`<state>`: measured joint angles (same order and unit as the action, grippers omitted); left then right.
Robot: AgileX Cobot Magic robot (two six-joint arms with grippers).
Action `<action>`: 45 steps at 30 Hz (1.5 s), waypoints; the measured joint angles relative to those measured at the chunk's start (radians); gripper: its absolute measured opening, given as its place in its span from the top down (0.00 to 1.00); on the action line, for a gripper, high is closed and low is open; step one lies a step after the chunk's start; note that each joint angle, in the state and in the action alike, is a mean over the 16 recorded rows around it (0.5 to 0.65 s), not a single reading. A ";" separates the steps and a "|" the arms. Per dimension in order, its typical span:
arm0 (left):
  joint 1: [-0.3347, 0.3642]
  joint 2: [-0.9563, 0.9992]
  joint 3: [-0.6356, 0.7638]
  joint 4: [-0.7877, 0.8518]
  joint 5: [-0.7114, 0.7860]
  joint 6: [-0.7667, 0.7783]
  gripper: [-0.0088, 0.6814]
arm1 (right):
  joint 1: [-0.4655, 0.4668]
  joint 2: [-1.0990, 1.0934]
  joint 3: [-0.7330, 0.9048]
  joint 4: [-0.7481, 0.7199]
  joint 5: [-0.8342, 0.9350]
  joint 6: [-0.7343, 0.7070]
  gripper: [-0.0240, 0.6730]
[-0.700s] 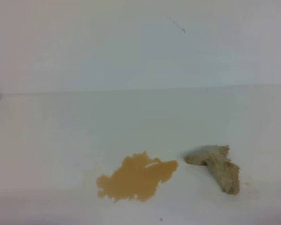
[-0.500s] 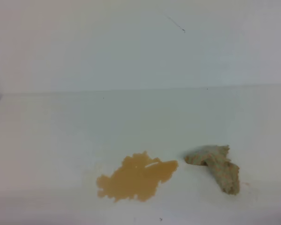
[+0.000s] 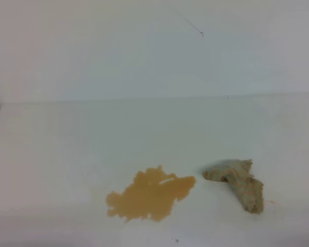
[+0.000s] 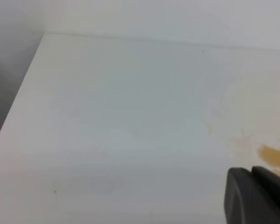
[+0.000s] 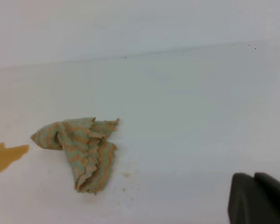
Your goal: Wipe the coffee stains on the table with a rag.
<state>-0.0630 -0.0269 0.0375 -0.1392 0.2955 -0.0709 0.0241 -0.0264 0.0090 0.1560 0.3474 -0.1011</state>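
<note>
White and smooth, the table [image 3: 56,149] fills the exterior high view, meeting a pale wall [image 3: 118,46] at its far edge. Left of centre near the front edge lies the coffee stains [image 3: 149,195], a glossy tan blotch with ragged lobes and a small bright glint near its upper right. Just beside it to the right, apart from the liquid, sits the rag [image 3: 237,182], a crumpled beige cloth with one fold trailing toward the front.

From the left wrist view, the table's left edge and a faint yellowish smear show, with the blotch's edge at far right; only a dark corner of the left gripper [image 4: 256,196] is visible, so whether it is wide or narrow cannot be told.

From the right wrist view, the rag shows wavy tan and grey-green stripes, with small specks on the table beside it. The right gripper [image 5: 257,198] appears only as a dark corner, its opening impossible to judge.
</note>
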 joint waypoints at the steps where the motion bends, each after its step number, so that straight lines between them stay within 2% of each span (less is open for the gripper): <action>1: 0.000 0.000 0.000 0.000 0.000 0.000 0.99 | 0.000 0.000 0.000 0.000 0.000 0.000 0.97; 18: 0.000 0.000 0.000 0.000 0.000 0.000 0.99 | 0.000 0.004 0.004 -0.001 -0.004 -0.001 0.97; 25: 0.000 0.000 0.000 0.000 0.000 0.000 0.99 | 0.000 0.001 -0.002 0.004 -0.082 -0.002 0.97; 37: 0.000 0.000 0.000 0.000 0.000 0.000 0.99 | 0.000 0.002 -0.014 0.196 -0.385 0.009 0.97; 45: 0.000 0.000 0.000 0.000 0.000 0.000 0.99 | 0.000 0.049 -0.156 0.277 -0.342 -0.075 0.97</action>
<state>-0.0630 -0.0269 0.0375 -0.1392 0.2955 -0.0709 0.0241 0.0225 -0.1470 0.4334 0.0053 -0.1762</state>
